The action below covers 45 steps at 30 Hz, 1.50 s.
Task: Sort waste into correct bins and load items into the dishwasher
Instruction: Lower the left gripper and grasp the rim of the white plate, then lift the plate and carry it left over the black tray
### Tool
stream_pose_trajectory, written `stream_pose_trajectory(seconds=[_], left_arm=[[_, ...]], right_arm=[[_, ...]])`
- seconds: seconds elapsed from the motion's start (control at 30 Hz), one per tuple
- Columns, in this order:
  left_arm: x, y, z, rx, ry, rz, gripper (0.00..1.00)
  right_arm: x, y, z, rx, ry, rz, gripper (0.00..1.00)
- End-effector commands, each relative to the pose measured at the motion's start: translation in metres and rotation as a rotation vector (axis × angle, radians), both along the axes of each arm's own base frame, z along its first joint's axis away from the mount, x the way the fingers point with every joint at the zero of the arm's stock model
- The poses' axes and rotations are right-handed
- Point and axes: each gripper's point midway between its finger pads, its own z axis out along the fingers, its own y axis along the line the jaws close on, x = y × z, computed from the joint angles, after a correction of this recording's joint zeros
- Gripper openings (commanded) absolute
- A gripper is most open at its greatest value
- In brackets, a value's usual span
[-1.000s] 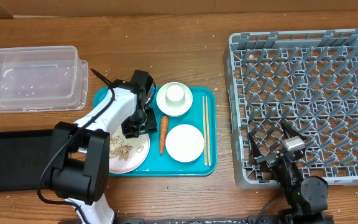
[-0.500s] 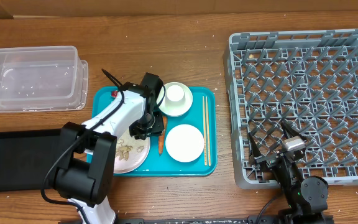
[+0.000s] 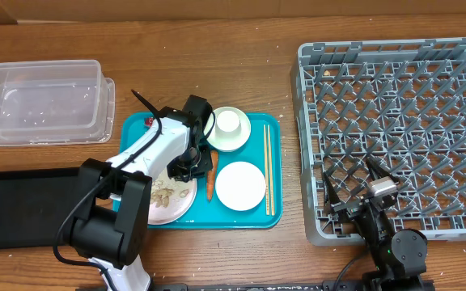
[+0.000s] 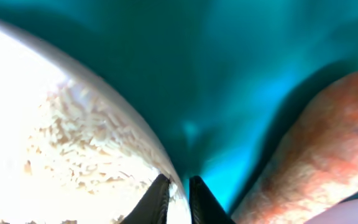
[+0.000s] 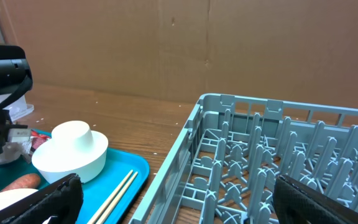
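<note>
My left gripper is down on the teal tray, its jaws shut on the right rim of the large white plate that carries rice scraps. The orange carrot lies just to the right of the jaws, apart from them. A bowl with a small cup in it and a smaller dish also sit on the tray. A red wrapper shows behind the arm. My right gripper hangs open over the grey dish rack's front left corner.
Wooden chopsticks lie along the tray's right side. The clear tub stands at the back left and the black tray at the front left. The left arm covers part of the plate.
The left gripper slid right from the plate's middle to its rim beside the carrot and closed on the rim. The right arm has not moved.
</note>
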Motion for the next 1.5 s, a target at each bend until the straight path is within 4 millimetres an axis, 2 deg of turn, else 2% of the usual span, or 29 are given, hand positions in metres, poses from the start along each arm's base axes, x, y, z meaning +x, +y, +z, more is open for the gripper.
stream_pose_trajectory(seconds=[0.0, 0.07, 0.37, 0.77, 1.2, 1.47], left_arm=[[-0.003, 0.007, -0.005, 0.042, 0.015, 0.001, 0.08], [-0.004, 0.009, -0.005, 0.052, 0.018, 0.0, 0.04], [-0.012, 0.014, -0.001, 0.081, 0.053, -0.004, 0.04], [0.0, 0.029, 0.036, 0.192, 0.051, -0.013, 0.04], [0.004, 0.038, 0.06, 0.251, 0.053, -0.023, 0.04], [0.003, 0.038, 0.067, 0.255, 0.061, -0.025, 0.04]], right_arm=[[0.0, -0.001, -0.002, 0.0, -0.005, -0.005, 1.0], [0.0, -0.001, -0.002, 0.0, -0.005, -0.005, 1.0], [0.0, -0.001, -0.002, 0.0, -0.005, -0.005, 1.0], [0.0, -0.001, -0.002, 0.0, -0.005, -0.005, 1.0], [0.0, -0.001, -0.001, 0.0, -0.005, -0.005, 1.0], [0.0, -0.001, -0.002, 0.0, -0.005, -0.005, 1.0]])
